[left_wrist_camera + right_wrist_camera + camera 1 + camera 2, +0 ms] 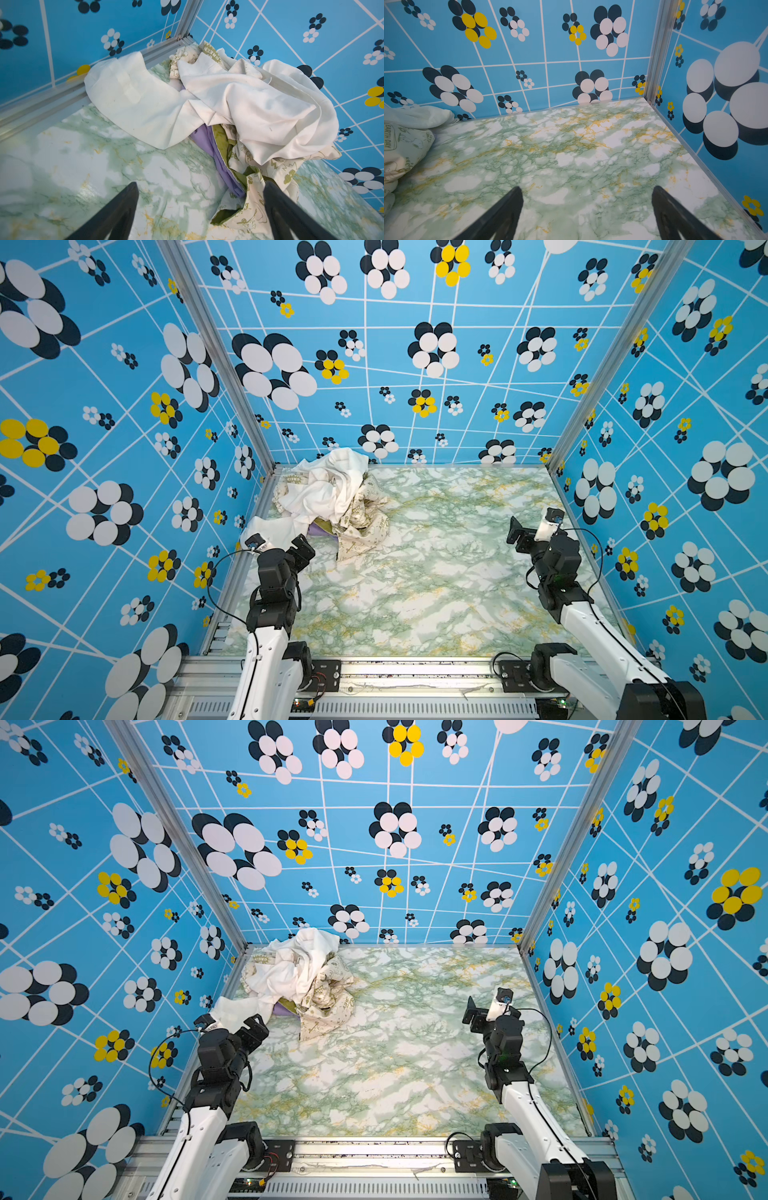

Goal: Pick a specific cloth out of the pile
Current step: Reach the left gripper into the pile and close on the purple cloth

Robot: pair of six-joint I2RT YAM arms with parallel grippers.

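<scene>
cloth (204,139): lavender | pile (332,497): white, cream green-print, olive | table (436,572): green-gold marble

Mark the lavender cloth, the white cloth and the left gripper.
lavender cloth (205,141), left wrist view, its exposed strip.
white cloth (249,108), left wrist view, crumpled middle.
left gripper (200,184), left wrist view, midway between fingertips.

The right end effector (586,188) is recorded with its dark fingers (500,212) spread wide above the green-marbled worktop (571,149), bare surface showing between them, while a cream cloth (404,145) printed "EARTH DAY" and a white cloth (419,116) are noted lying against the blue flowered wall (550,52).
</scene>
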